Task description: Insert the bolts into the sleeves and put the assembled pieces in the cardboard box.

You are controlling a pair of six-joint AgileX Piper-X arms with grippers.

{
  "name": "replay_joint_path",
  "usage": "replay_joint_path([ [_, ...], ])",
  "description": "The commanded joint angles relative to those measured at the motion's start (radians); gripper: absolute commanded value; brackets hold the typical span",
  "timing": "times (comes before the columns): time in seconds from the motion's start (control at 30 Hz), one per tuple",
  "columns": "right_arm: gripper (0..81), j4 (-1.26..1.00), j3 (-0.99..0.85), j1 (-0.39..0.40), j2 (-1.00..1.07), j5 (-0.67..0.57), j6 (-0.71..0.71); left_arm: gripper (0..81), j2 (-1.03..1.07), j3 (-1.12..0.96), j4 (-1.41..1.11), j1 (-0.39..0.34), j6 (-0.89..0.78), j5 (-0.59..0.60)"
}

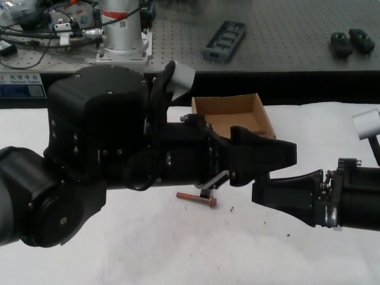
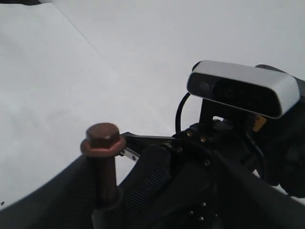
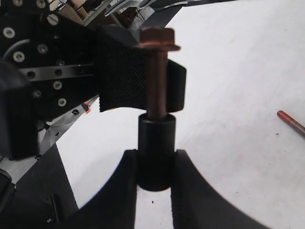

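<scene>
1. We see the left hand (image 1: 266, 155) open beside a copper-coloured bolt (image 3: 156, 76) with a flanged hex head.
2. The right hand (image 3: 155, 171) is closed on a black sleeve (image 3: 156, 145), which sits clamped upright between its 2 fingers.
3. The bolt stands in line with the sleeve. Its lower end enters the sleeve's top, and most of the shank shows above it.
4. In the high view the 2 hands meet tip to tip above the white-covered counter (image 1: 178, 249), the left arm coming from the left and the right arm from the right.
5. From the left wrist we see the bolt head up close, with the right arm's white wrist camera (image 2: 243, 88) behind it.
6. A 2nd bolt (image 1: 196, 199) lies flat on the counter, near the hands and apart from both.
7. The open cardboard box (image 1: 234, 116) sits on the counter beyond the hands, well apart from the 2nd bolt.
</scene>
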Motion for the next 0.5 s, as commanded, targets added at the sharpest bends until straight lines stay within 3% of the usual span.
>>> replay_joint_path([
  [0.0, 1.1, -0.009, -0.011, -0.009, 0.001, 0.031, -0.006, 49.5, -0.02, -0.01, -0.02, -0.001, 0.012, 0.049],
  [0.23, 1.1, -0.009, -0.026, -0.009, 0.001, 0.028, -0.004, 49.4, -0.032, -0.045, -0.02, 0.067, 0.096, 0.094],
  [0.47, 1.1, -0.018, -0.118, -0.009, -0.005, 0.008, -0.011, 46.3, -0.04, -0.059, -0.02, 0.144, 0.124, 0.065],
])
